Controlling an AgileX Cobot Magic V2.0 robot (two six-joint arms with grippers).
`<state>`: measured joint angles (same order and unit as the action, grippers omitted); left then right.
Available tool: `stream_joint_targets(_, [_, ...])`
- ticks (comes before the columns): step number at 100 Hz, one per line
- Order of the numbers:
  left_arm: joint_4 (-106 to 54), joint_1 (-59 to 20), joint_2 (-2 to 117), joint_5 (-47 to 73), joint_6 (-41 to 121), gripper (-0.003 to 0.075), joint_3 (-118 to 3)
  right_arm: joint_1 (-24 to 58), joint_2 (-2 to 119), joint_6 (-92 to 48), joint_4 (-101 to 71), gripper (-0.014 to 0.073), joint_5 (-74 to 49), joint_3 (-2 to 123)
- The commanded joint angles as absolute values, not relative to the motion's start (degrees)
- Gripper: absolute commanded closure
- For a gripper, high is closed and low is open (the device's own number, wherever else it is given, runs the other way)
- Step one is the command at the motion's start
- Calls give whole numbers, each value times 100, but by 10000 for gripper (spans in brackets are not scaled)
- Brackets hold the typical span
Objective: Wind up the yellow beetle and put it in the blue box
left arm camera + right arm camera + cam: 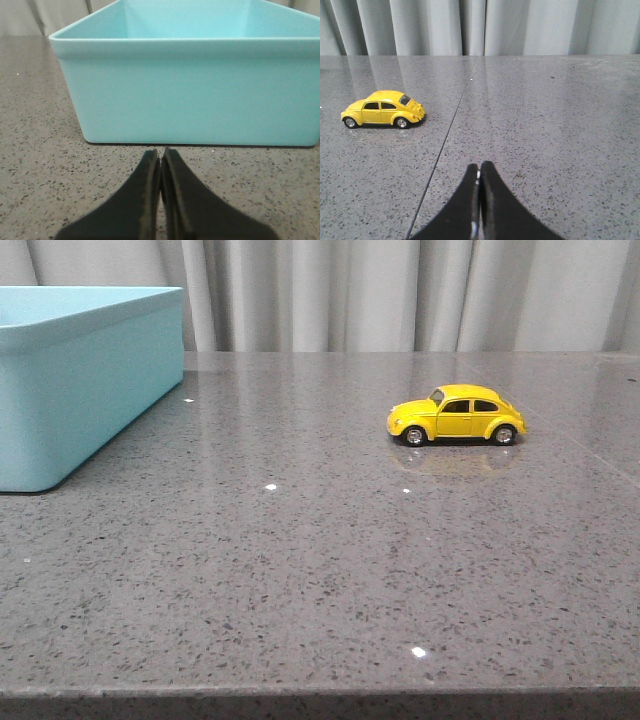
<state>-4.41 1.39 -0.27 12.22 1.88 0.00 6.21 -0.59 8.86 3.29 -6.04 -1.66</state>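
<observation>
A yellow beetle [456,414] sits on its four wheels on the speckled grey countertop [300,560], right of centre and side-on to the front camera with its nose toward the blue box [80,380], which stands well apart at the table's left edge in front of pale curtains [400,290]. Neither arm shows in the front view; each wrist camera shows its own fingers pressed together with nothing between them, the left gripper [161,156] low over the table just in front of the box's near wall, the right gripper [479,169] facing open stone with the car off to one side and some way ahead. Nothing has been touched, so the job looks to be at its very start, and the first step is reaching the toy. The right arm seems the natural one for that, being on the car's side of the table. Its fingers would need to spread before closing, ideally across the rounded body between the wheel arches so the glossy shell does not squirt out. Winding presumably means rolling the car backward on the surface, though no pull-back mechanism can be made out from here. Pressing down gently and keeping the wheels in contact would matter, as the polished slab may let them skid. The box is open-topped, and what shows of its inside is bare.
</observation>
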Motion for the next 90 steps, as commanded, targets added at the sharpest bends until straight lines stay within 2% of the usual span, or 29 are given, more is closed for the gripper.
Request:
stream_joint_targets(1, [-462, 145, -215, 788, 123, 739, 120, 582, -186, 835, 357, 659, -197, -68])
stream_joint_targets(90, [-462, 145, -215, 691, 123, 739, 120, 582, -186, 835, 357, 659, -173, -68])
